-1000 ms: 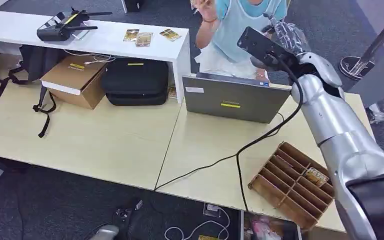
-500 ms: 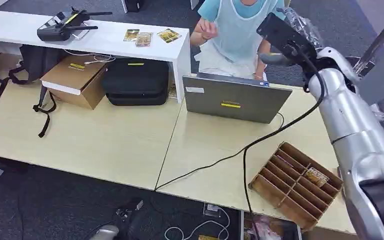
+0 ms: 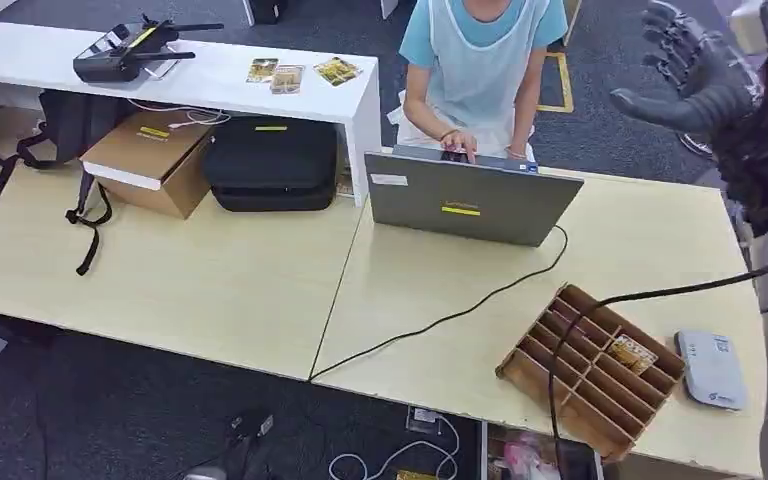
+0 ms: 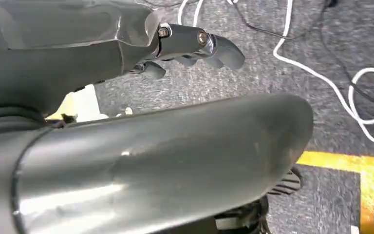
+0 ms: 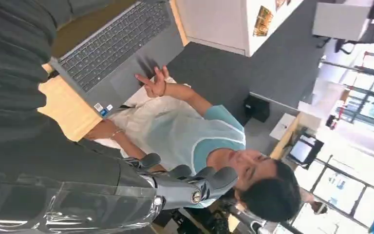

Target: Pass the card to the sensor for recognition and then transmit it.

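White shelf: I see a white shelf [image 3: 210, 80] along the far left edge of the table [image 3: 210, 280], carrying a black controller [image 3: 125, 50] and three small cards [image 3: 288, 74] near its right end.
Under the shelf: a cardboard box [image 3: 150, 160] and a black case [image 3: 272, 160] sit on the table side by side; a black bag strap [image 3: 85, 215] trails over the left part of the table.
Left hand: in my left wrist view the left hand [image 4: 190, 46] hangs over grey carpet with white cables; its fingers are stretched out, only slightly bent, and I see nothing in them.
Laptop: a grey laptop [image 3: 470, 195] stands open at the table's far edge, its lid toward me; a person in a light blue shirt [image 3: 480, 60] sits behind it with hands at the keyboard.
Cable: a black cable [image 3: 440, 320] runs from beside the laptop to the near edge of the table.
Card: the card [image 3: 632, 352] lies in one slot of the brown divided tray [image 3: 560, 380] near the table's near right corner.
Sensor: a flat white sensor [image 3: 712, 368] lies on the table just beside the tray, at the right edge.
Right hand: the right hand [image 3: 695, 75] is raised high beyond the far right corner, fingers spread and loosely bent, holding nothing; my right wrist view shows the fingers [image 5: 190, 183] apart with the person behind them.
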Controlling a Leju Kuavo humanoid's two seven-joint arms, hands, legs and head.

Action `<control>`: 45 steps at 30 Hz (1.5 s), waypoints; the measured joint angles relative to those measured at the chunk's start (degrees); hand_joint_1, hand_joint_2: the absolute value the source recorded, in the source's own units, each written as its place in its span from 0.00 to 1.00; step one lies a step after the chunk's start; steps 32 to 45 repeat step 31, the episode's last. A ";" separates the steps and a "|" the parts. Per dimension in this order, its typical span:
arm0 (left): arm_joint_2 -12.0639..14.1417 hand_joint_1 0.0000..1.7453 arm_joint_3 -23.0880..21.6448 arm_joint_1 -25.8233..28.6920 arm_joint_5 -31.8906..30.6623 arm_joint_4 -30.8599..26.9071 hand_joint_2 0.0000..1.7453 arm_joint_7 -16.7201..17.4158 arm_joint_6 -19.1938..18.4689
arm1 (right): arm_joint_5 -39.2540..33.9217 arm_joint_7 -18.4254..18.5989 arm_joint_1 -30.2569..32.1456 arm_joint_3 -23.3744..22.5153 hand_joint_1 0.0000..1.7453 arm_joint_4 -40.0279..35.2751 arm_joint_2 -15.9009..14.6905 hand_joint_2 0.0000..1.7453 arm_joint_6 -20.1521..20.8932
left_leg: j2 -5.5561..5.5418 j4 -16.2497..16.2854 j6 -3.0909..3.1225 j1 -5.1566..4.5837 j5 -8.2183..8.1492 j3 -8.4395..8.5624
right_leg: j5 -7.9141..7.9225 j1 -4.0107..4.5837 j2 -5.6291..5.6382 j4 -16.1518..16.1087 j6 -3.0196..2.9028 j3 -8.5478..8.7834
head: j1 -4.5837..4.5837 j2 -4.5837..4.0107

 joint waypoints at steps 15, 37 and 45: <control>1.22 0.00 0.11 3.07 1.57 0.00 0.00 0.00 -0.02 | -12.67 -2.01 14.02 -4.30 0.00 -6.71 -12.15 1.00 5.36 | 0.04 -0.01 0.05 0.00 -0.06 -0.03 | -0.01 0.00 0.03 -0.03 0.01 0.00 | 0.00 0.00; 1.77 0.00 2.29 4.65 3.58 0.00 0.00 0.00 0.52 | -14.81 -3.43 14.28 0.75 0.00 -7.93 -11.23 1.00 3.61 | -0.01 -0.04 0.05 0.00 -0.03 -0.06 | -0.01 0.00 -0.03 0.01 0.01 0.02 | 0.00 0.00; 1.77 0.00 2.29 4.65 3.58 0.00 0.00 0.00 0.52 | -14.81 -3.43 14.28 0.75 0.00 -7.93 -11.23 1.00 3.61 | -0.01 -0.04 0.05 0.00 -0.03 -0.06 | -0.01 0.00 -0.03 0.01 0.01 0.02 | 0.00 0.00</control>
